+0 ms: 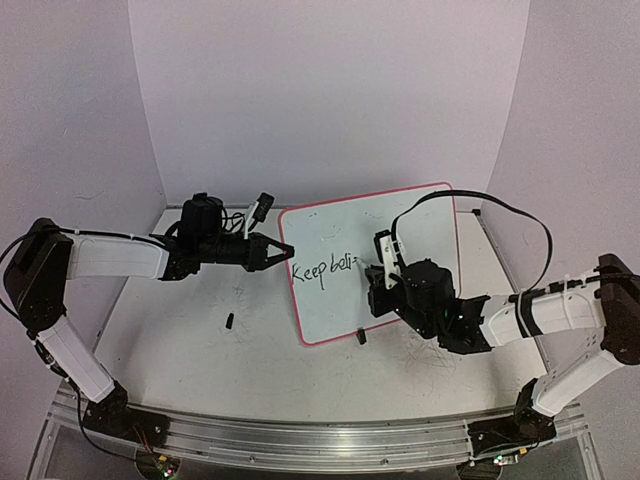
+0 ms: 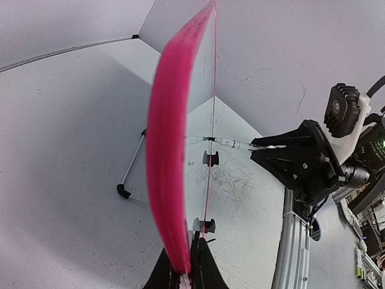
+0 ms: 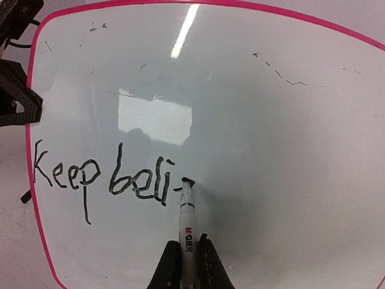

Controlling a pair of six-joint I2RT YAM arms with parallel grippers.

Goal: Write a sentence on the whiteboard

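The whiteboard (image 1: 400, 225) with its pink rim lies at the table's middle. The sentence (image 1: 322, 270) reads "Keep beli" with a short fresh stroke after it, clearest in the right wrist view (image 3: 102, 177). My right gripper (image 3: 187, 268) is shut on a white marker (image 3: 187, 223), whose tip touches the whiteboard (image 3: 271, 120) just right of the "i". My left gripper (image 2: 186, 274) is shut on the whiteboard's left rim (image 2: 168, 150). In the top view the left gripper (image 1: 283, 252) sits at the board's left edge and the right gripper (image 1: 385, 272) is over its lower middle.
A small black cap (image 1: 229, 321) lies on the table left of the board. Black clips (image 2: 210, 158) sit on the board's rim, one at its near edge (image 1: 361, 336). A thin grey rod with a black foot (image 2: 129, 171) lies beyond the rim. White walls enclose the table.
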